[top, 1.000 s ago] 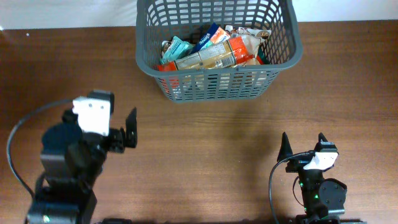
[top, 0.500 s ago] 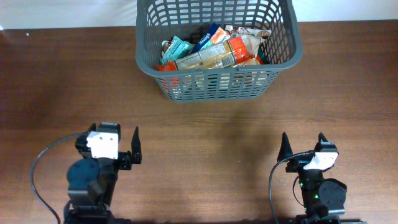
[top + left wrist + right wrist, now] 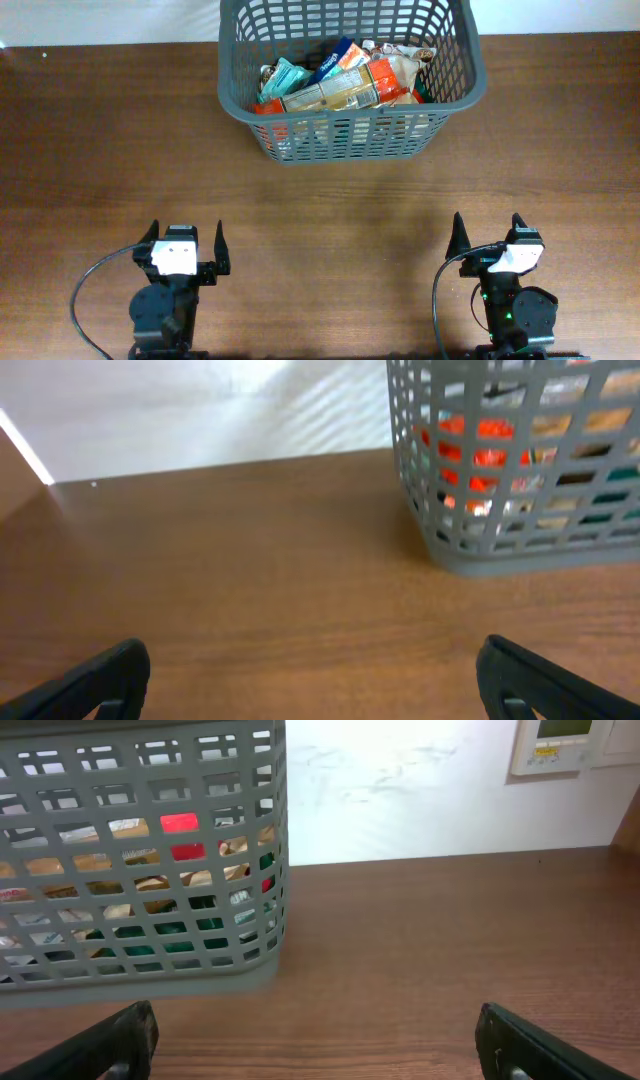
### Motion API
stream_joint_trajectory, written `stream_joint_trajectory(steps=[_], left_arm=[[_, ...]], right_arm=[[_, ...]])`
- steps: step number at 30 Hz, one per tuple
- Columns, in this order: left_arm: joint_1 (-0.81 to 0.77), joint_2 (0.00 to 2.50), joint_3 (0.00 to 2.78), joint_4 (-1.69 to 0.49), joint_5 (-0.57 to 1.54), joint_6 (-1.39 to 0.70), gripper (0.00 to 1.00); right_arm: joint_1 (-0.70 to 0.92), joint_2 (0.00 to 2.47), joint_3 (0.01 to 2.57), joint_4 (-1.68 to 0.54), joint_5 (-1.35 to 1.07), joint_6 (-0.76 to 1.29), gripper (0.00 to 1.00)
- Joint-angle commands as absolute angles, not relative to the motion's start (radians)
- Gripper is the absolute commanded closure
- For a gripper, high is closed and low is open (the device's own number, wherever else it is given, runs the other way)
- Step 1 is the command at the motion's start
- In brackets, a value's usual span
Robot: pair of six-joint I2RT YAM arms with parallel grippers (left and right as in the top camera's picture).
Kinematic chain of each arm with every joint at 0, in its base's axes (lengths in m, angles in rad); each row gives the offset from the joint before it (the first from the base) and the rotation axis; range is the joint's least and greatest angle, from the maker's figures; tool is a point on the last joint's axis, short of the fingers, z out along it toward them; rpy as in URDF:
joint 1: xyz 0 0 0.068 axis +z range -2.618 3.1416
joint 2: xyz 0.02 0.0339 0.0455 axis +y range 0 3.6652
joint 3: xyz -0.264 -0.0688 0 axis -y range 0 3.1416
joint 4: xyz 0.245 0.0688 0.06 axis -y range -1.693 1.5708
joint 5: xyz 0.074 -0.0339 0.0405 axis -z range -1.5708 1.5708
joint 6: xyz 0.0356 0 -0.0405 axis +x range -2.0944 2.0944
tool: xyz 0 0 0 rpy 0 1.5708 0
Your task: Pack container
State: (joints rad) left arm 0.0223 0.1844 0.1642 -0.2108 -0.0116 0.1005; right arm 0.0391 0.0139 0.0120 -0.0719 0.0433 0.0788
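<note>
**Packed basket at the far side, both jaws empty**

The basket (image 3: pixel 350 140) stands upright on the bench (image 3: pixel 330 220), at the middle of its far edge, with food packets (image 3: pixel 345 88) piled inside. The left jaws, raised at the near left of the bench, are spread wide and hold nothing. The right jaws, at the near right, are equally wide and empty. Both are well apart from the basket.

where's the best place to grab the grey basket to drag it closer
Take the container by its near rim, coming from above and straddling the wall. The wall there is thin, upright and slotted. The whole body looks far too wide to span.
</note>
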Motion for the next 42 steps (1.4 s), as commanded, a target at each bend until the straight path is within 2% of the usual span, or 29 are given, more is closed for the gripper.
stream_joint_trajectory(steps=[1,12,19,26,31,37,42], left_arm=[[0.027,0.154,0.133,-0.192,-0.023,0.091,0.01],[0.029,0.126,0.094,-0.172,-0.125,0.092,0.01],[0.053,0.046,0.020,0.054,-0.125,0.092,0.01],[0.073,0.004,0.009,0.136,-0.129,0.092,0.01],[0.073,0.004,0.009,0.115,-0.128,0.092,0.01],[0.073,0.004,0.009,-0.080,-0.102,0.091,0.01],[0.073,0.004,0.009,-0.077,-0.079,0.092,0.01]], right_arm=[[0.046,0.003,0.006,-0.078,0.056,0.080,0.01],[0.046,0.003,0.006,-0.078,0.056,0.080,0.01],[0.046,0.003,0.006,-0.078,0.056,0.080,0.01],[0.046,0.003,0.006,-0.078,0.056,0.080,0.01],[0.046,0.003,0.006,-0.078,0.056,0.080,0.01],[0.046,0.003,0.006,-0.078,0.056,0.080,0.01],[0.046,0.003,0.006,-0.078,0.056,0.080,0.01]])
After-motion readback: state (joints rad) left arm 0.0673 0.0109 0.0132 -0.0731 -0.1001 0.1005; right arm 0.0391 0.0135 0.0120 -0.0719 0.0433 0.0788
